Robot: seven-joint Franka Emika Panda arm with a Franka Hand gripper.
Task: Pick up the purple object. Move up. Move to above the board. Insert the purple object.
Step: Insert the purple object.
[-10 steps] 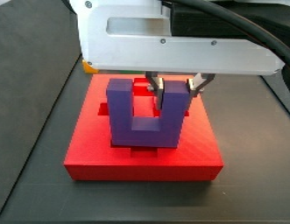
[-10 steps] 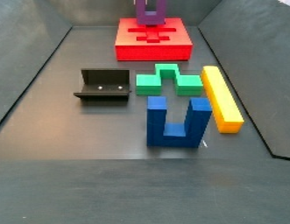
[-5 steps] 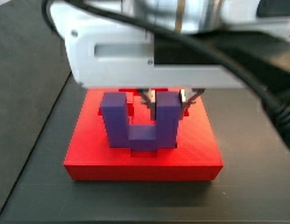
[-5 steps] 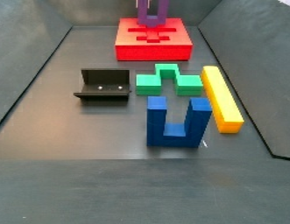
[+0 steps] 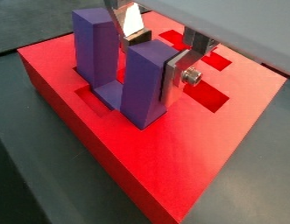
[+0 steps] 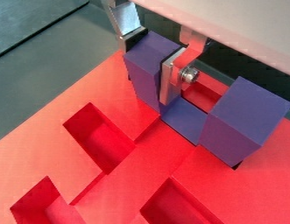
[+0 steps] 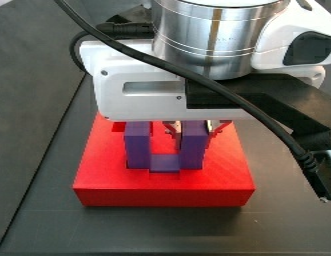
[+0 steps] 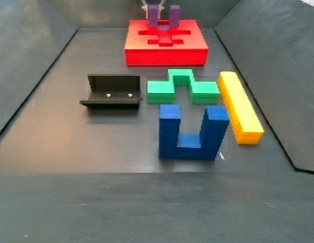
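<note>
The purple object (image 7: 164,150) stands upright on the red board (image 7: 161,185), its base down in a recessed cutout and both prongs pointing up. My gripper (image 7: 196,127) hangs directly over the board and is shut on one prong. In both wrist views the silver fingers (image 5: 180,74) press flat on either side of that prong (image 6: 153,70); the other prong (image 5: 95,44) stands free. In a side view the purple object (image 8: 170,13) shows at the far end, on the board (image 8: 167,49). The arm's body hides the prong tops in a side view.
Nearer the camera on the dark floor lie a blue U-shaped block (image 8: 191,128), a green piece (image 8: 181,87), a long yellow bar (image 8: 239,106) and the dark fixture (image 8: 111,93). Sloped walls ring the floor.
The gripper has come down with the purple object, which now sits lower, its base sunk into the board's cutout. The arm's body fills more of the side view.
</note>
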